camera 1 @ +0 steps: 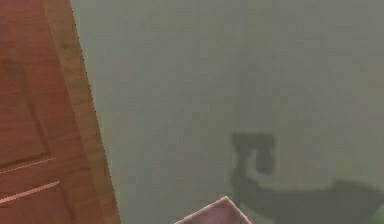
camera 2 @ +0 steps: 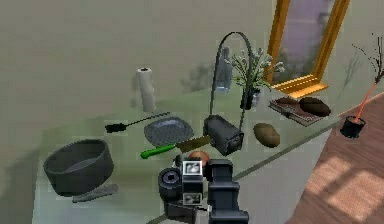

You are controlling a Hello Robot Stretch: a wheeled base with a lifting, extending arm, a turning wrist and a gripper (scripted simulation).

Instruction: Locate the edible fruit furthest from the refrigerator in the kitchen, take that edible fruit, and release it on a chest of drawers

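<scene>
Holding dark loaves (camera 2: 315,104): tray (camera 2: 300,119) on counter (camera 2: 130,165); reddish blob (camera 2: 200,157) near jaws.

Reddish round fruit (camera 2: 200,157), partly hidden, on counter (camera 2: 130,178).

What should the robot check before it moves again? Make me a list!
1. Gripper in sight: ok, the gripper is at the counter's near edge.
2. Fruit found: cannot tell; a small reddish round thing lies on the counter by the gripper.
3. Holding something: cannot tell.
4. Room around the gripper: not ok; the toaster and the green-handled knife are close by.
5. Way ahead: not ok; a green wall and a wooden door stand in front.
</scene>
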